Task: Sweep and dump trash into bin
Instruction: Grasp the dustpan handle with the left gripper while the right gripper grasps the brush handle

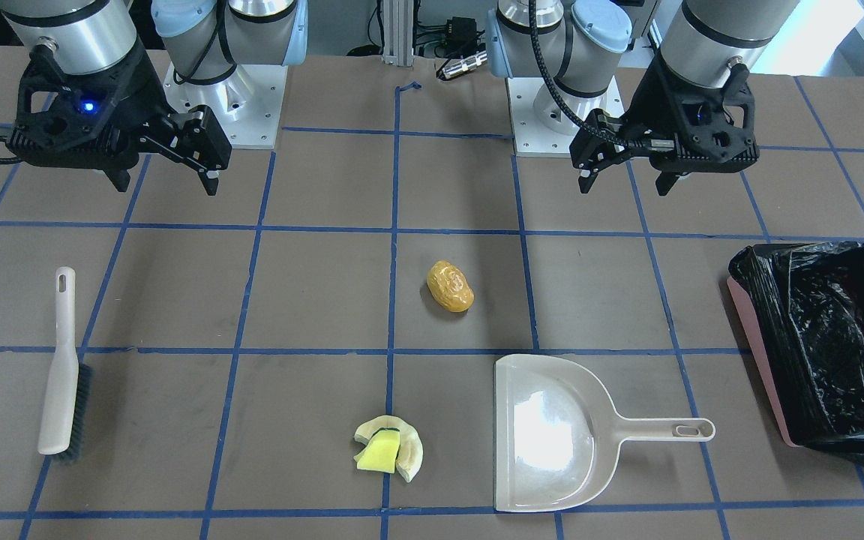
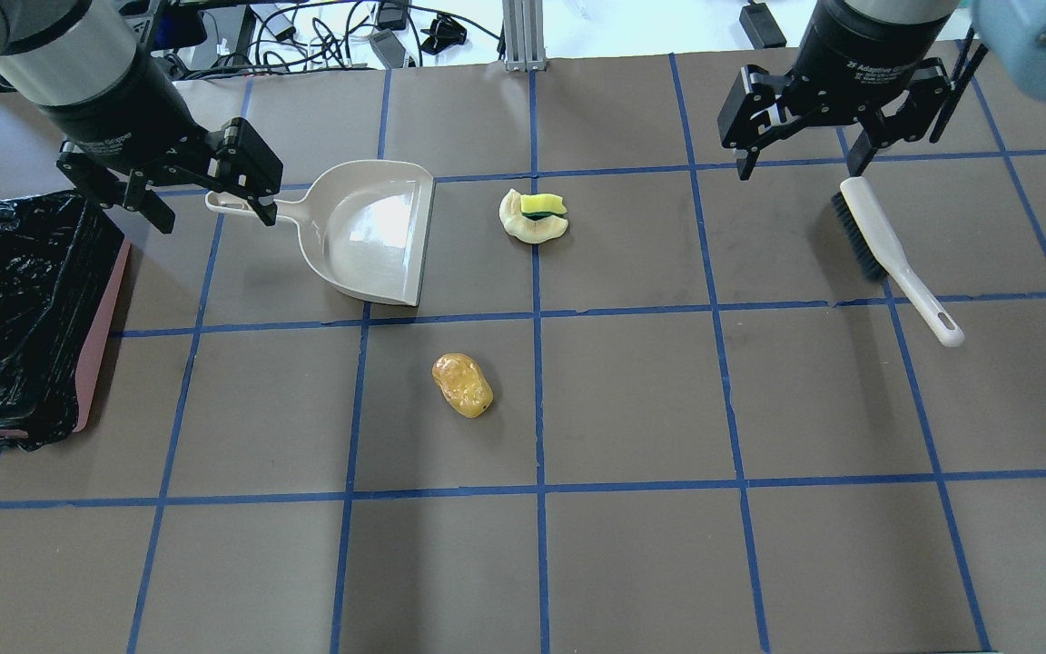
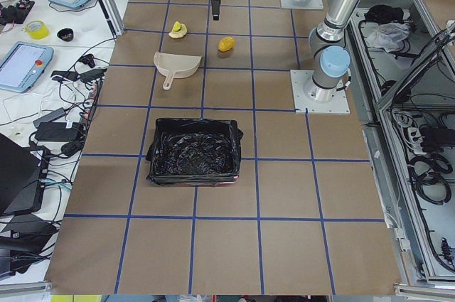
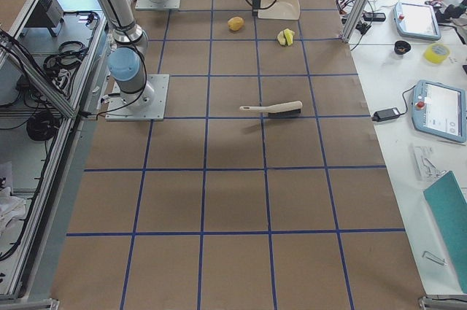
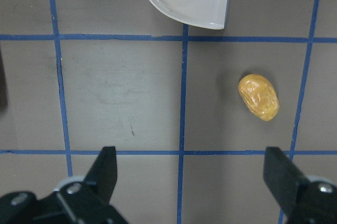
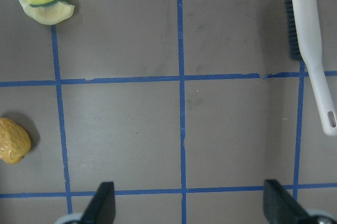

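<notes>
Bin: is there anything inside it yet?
Inside the bin only its crinkled black bag shows, no trash: the golden lump and the cream piece with sponge lie on the table. Whatever sits under the bag's folds is covered.

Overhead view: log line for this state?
left gripper jaws open, empty | right gripper jaws open, empty | lump, sponge piece on table | dustpan, brush ungrasped

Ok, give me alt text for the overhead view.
The left pincer and right pincer hang open and empty above a gridded table. On it: dustpan, brush, golden lump, cream piece with sponge, and a black-lined bin at left.
</notes>
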Available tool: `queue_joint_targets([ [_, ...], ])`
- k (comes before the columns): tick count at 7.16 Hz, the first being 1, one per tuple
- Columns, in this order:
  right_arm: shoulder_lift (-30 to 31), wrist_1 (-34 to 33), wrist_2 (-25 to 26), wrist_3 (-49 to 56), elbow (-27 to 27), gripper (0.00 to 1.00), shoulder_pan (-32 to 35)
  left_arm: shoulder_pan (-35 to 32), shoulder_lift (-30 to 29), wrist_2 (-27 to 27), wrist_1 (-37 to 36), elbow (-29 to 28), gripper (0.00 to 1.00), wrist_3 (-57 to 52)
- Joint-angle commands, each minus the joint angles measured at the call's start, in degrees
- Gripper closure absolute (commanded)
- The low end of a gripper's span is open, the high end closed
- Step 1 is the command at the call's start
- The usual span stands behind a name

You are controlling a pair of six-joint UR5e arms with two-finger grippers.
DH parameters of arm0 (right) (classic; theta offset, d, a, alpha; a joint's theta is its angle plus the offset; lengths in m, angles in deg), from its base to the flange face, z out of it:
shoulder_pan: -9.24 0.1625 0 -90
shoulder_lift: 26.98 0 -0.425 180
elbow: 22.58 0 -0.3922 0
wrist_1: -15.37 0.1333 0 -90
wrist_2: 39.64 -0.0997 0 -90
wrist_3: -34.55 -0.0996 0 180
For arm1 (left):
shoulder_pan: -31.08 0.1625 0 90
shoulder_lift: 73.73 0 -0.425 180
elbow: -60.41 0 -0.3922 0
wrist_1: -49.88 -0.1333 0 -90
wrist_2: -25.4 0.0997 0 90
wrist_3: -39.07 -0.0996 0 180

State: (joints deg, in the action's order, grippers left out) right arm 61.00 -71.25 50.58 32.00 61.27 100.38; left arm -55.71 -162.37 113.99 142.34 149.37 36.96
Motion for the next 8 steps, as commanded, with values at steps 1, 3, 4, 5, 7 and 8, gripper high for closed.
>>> queue_joint_targets([
  [1,0.0,0.0,0.0,0.0,0.0,0.0,0.0,0.0,0.0,0.0,0.1,0.0,0.0,0.0],
  [3,-0.1,0.0,-0.1,-0.1,0.0,0.0,0.0,1.3,-0.7,-0.2,-0.4,-0.1,0.0,-0.1],
  [4,-0.1,0.0,0.0,0.1,0.0,0.0,0.0,2.0,-1.0,-0.7,-1.0,-0.2,0.0,0.0],
  [5,-0.7,-0.2,0.0,0.3,0.3,0.0,0.1,2.6,-0.4,-0.4,-2.4,-0.3,0.0,1.9],
  [7,-3.2,-0.2,0.2,7.9,1.3,0.0,-1.2,11.8,-1.7,-1.2,-5.6,-0.1,0.0,27.4],
  [8,-4.4,-2.0,-0.6,10.2,4.7,0.0,-3.3,14.5,-2.6,-3.1,-5.7,-0.1,0.0,37.1],
])
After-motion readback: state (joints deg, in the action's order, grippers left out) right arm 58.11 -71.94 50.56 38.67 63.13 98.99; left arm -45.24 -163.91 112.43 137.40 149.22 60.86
